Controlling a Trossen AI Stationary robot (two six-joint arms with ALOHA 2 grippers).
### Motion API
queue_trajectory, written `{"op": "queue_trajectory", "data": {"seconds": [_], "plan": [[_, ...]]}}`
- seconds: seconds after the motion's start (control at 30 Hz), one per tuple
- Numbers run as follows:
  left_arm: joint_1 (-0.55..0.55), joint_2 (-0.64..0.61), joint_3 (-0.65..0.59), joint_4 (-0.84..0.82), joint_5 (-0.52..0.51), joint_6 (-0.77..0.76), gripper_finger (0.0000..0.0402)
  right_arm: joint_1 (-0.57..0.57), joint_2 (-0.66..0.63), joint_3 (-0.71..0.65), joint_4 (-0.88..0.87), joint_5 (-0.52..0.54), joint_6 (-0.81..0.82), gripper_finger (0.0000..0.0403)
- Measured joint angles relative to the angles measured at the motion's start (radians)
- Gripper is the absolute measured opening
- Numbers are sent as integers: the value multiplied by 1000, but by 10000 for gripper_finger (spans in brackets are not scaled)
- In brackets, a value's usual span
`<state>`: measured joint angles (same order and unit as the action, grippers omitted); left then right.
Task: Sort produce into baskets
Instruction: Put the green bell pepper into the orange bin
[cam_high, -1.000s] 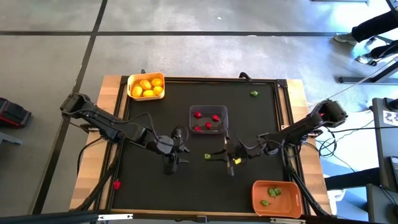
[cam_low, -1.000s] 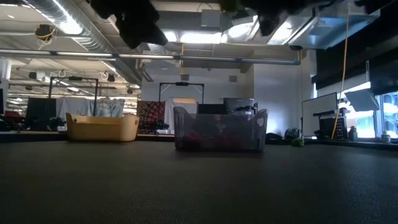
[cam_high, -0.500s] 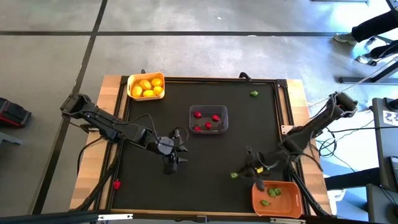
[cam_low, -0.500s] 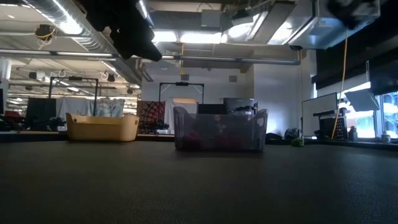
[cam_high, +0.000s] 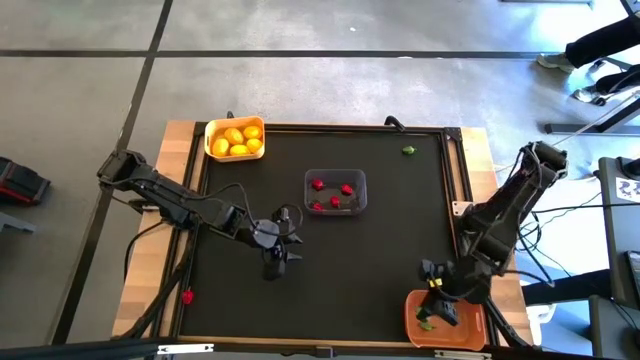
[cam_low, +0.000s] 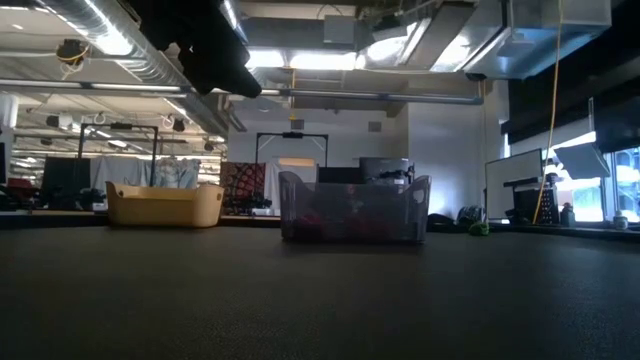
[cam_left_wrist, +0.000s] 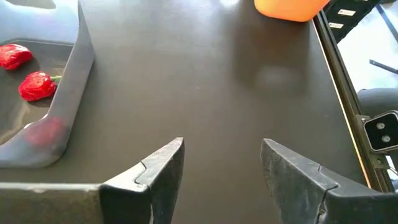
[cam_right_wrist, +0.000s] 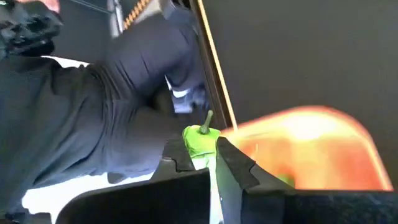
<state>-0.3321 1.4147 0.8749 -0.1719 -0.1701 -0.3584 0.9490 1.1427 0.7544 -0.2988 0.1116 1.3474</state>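
One basket (cam_high: 234, 139) holding fruits (cam_high: 239, 138) sits at the table's (cam_high: 400, 250) far-left corner. A second basket (cam_high: 336, 192), with small pieces (cam_high: 333, 203) in it, stands near the table's middle, toward the far edge. A third basket (cam_high: 445, 319) sits at the near-right corner, under the right gripper (cam_high: 433, 310), which holds a pepper (cam_right_wrist: 199, 140). One loose piece (cam_high: 408, 151) lies near the far-right corner. The left gripper (cam_high: 277, 262) hangs near the middle, on the near-left side of the second basket.

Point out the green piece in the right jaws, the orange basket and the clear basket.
green piece (cam_right_wrist: 199, 142): right wrist view, its body between the jaws.
orange basket (cam_right_wrist: 311, 152): right wrist view, its wall.
clear basket (cam_high: 335, 176): high view, its far rim.
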Motion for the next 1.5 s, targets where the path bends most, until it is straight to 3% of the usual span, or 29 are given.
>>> {"op": "queue_trajectory", "data": {"seconds": [0.2,0.47,0.7,0.87,1.03,1.2,1.5], "plan": [[0,0,0,0,-33,17,208,81,45,1,-84,17,218,1],[0,2,0,0,-51,42,208,106,167,1,-95,17,266,1],[0,2,0,3,-76,43,208,105,206,1,-163,-63,369,3],[1,2,0,4,-78,43,208,105,209,1,-182,-77,410,57],[1,2,0,4,-79,43,208,104,198,1,-177,-161,405,140],[1,2,0,4,-79,50,208,76,110,0,-176,-188,398,180],[1,2,0,4,-82,45,208,-70,-29,0,-203,37,95,186]]}}
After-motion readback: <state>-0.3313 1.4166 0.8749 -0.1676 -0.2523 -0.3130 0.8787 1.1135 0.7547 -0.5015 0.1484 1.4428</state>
